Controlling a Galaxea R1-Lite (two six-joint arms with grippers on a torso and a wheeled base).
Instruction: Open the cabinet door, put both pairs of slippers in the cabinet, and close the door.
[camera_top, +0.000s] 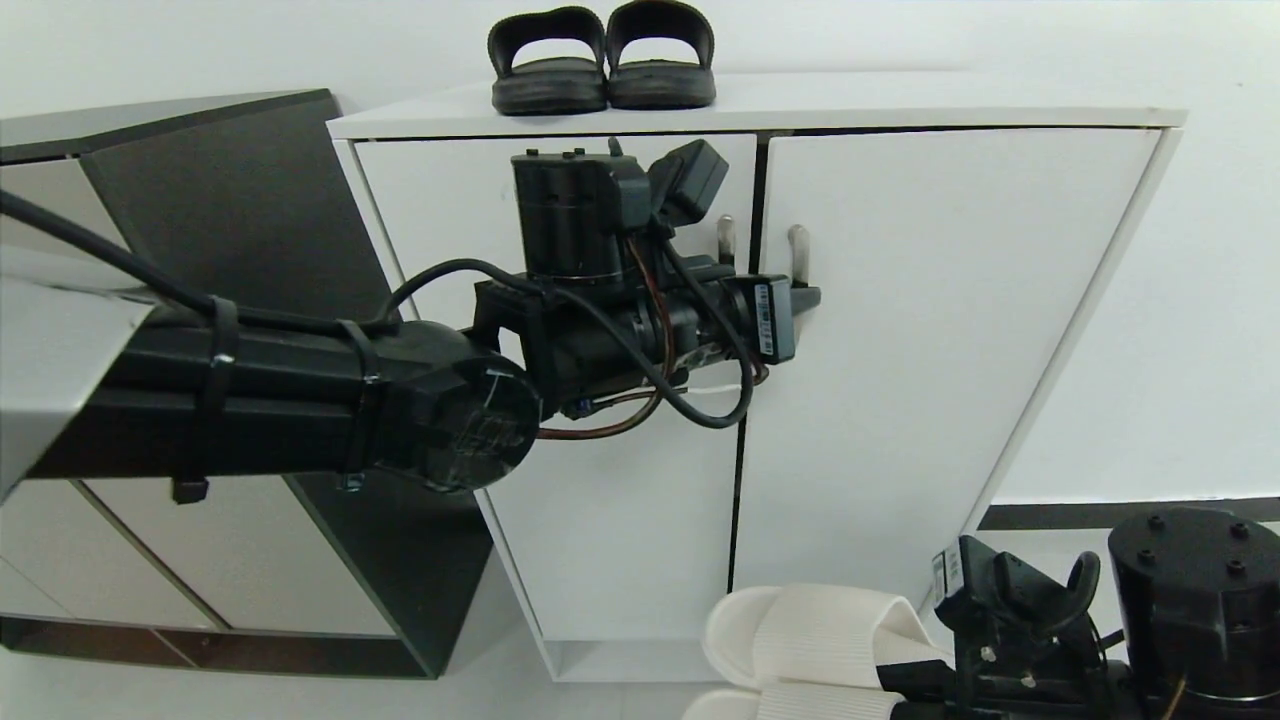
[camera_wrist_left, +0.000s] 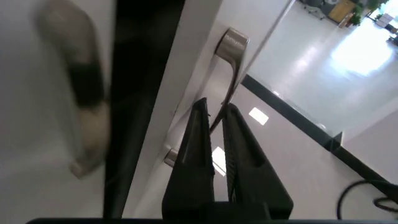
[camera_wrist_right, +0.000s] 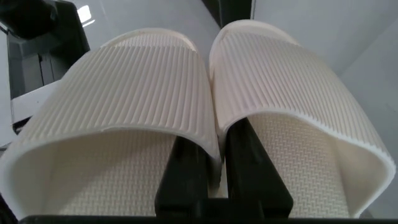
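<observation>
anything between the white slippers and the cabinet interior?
Yes. Both doors are shut. The white slippers sit in the right gripper outside them; the left gripper is on the right door's handle.

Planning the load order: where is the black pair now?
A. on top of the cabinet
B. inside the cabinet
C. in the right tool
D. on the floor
A: the black slippers sit side by side on top of the cabinet; the right tool holds the white slippers.
</observation>
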